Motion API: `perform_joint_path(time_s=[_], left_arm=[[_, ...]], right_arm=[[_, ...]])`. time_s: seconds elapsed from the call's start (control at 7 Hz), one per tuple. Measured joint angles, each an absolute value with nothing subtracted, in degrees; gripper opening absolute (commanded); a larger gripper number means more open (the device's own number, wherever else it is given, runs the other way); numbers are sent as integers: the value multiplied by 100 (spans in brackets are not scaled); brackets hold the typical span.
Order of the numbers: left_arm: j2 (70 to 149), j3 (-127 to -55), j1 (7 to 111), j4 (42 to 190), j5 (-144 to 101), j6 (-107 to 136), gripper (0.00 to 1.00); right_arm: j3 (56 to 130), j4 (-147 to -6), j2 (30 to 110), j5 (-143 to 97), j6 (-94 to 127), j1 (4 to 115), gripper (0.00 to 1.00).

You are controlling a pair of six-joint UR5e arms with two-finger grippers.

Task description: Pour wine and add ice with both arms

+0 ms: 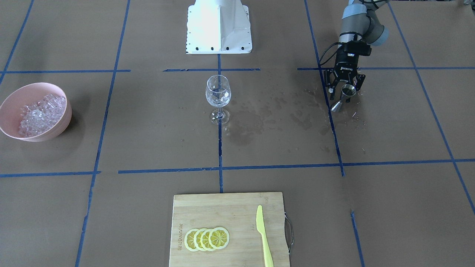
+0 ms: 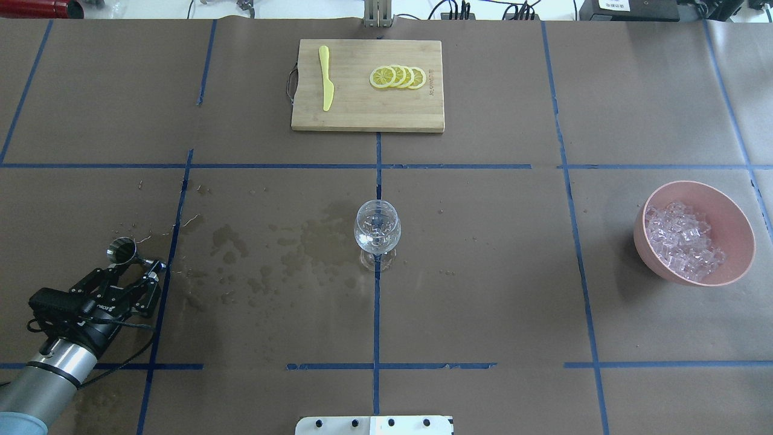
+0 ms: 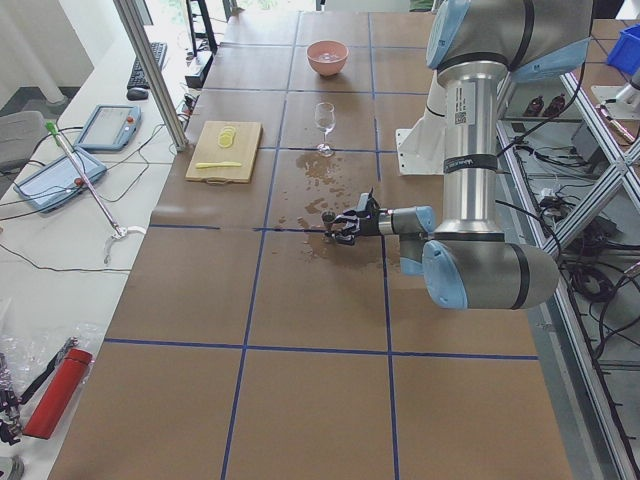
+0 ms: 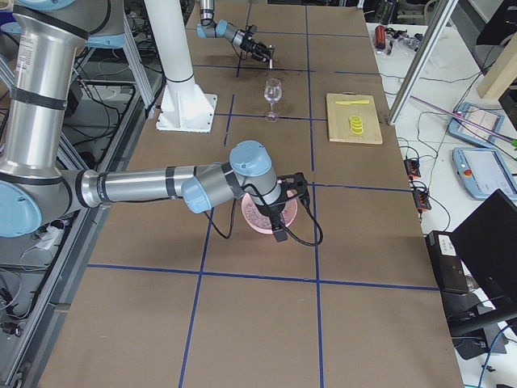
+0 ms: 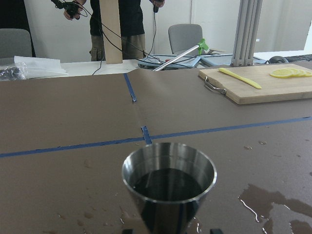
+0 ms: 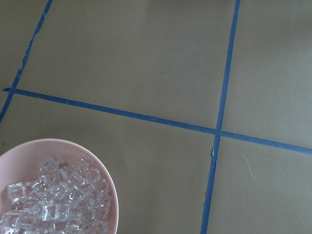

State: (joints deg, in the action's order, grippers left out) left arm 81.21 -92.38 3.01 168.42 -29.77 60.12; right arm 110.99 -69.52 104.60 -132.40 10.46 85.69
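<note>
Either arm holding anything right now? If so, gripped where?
Left gripper holds nothing; the steel measuring cup stands upright, open fingers around its narrow middle, below the filled top cone. Right gripper: empty; its wrist view shows nothing held.

Overhead exterior: from behind the white robot base (image 2: 374, 425), looking forward and down across the brown paper-covered counter (image 2: 483, 302). Front-facing: from the opposite side, steeply down, sharing the clear stemmed wine glass (image 1: 218, 97). Side views: distant, along the counter from each end. Left wrist: near, level with the round steel measuring cup (image 5: 168, 183). Right wrist: close above the pink round bowl (image 6: 111, 190).
</note>
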Motion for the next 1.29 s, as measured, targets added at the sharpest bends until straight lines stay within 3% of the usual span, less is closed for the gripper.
perform_joint_path(time_s=[1.14,1.29], left_arm=[[8118,-9097,305,17063,-2971,5987,60],[8118,-9092,305,17063,-2971,5986,42]], right_arm=[[11100,-6952,10450,-13236,1042,8569,100],[11101,-6952,10450,-13236,1039,8569,100]])
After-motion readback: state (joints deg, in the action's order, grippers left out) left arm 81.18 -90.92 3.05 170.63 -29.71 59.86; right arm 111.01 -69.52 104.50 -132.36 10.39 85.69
